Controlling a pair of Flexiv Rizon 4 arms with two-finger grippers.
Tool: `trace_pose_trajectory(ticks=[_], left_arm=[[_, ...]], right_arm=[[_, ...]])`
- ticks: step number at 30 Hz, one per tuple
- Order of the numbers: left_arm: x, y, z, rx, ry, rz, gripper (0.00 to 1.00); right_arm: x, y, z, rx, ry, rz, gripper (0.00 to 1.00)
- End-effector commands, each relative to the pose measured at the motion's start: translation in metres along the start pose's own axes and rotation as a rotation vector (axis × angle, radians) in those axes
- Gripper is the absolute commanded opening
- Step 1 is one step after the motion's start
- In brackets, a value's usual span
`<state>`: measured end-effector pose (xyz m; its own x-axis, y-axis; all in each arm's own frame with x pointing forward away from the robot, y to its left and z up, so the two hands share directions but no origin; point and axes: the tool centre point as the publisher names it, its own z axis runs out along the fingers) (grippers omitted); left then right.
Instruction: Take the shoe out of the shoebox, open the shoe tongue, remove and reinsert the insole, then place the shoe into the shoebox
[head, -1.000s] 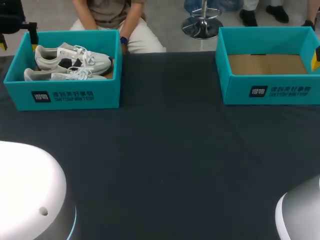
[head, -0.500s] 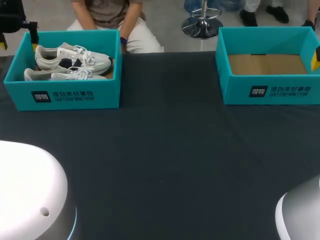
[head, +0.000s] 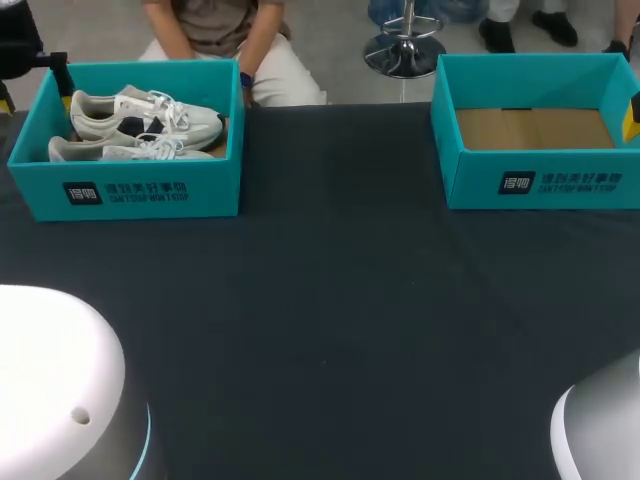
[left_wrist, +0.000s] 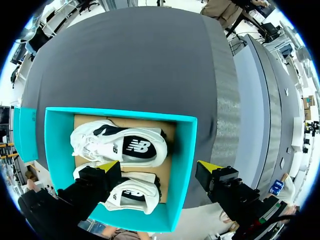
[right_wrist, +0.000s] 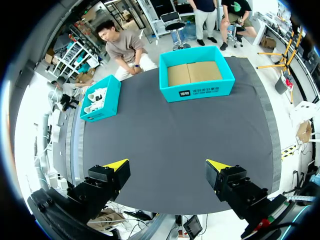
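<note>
The left arm's fingers (left_wrist: 106, 167) stand wide apart. One covers part of the nearer shoe (left_wrist: 131, 194) in the teal shoebox (left_wrist: 186, 145), the other is outside its wall, and the second shoe (left_wrist: 120, 146) lies just ahead of them. The right arm's fingers (right_wrist: 107, 176) are also apart over the dark surface (right_wrist: 175, 130), with the other shoebox (right_wrist: 197, 91) well ahead. In the head view both arms are almost wholly cut off.

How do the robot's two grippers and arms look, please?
The left gripper and the right gripper look alike: two blocky black fingers, each with a wedge-shaped bright yellow tip. In the head view, the left arm shows a rounded white shell with a light blue ring, the right arm a rounded grey one.
</note>
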<state>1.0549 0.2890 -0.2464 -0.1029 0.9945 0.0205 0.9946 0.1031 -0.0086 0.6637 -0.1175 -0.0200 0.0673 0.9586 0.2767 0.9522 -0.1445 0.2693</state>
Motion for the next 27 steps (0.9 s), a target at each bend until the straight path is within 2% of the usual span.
trace_pose_trajectory(ticks=[1, 6, 18, 27], left_arm=[[0.001, -0.011, 0.013, -0.025, -0.017, -0.001, 1.00], [-0.001, -0.016, 0.026, -0.032, -0.062, 0.017, 1.00], [-0.009, 0.002, 0.057, -0.001, -0.066, 0.005, 1.00], [-0.010, 0.013, 0.071, 0.005, -0.054, -0.002, 1.00]], right_arm=[[0.001, 0.003, -0.001, 0.007, -0.002, 0.001, 1.00], [0.001, 0.003, -0.001, 0.007, -0.002, 0.001, 1.00], [0.001, 0.003, -0.001, 0.007, -0.002, 0.001, 1.00], [0.001, 0.003, -0.001, 0.007, -0.002, 0.001, 1.00]])
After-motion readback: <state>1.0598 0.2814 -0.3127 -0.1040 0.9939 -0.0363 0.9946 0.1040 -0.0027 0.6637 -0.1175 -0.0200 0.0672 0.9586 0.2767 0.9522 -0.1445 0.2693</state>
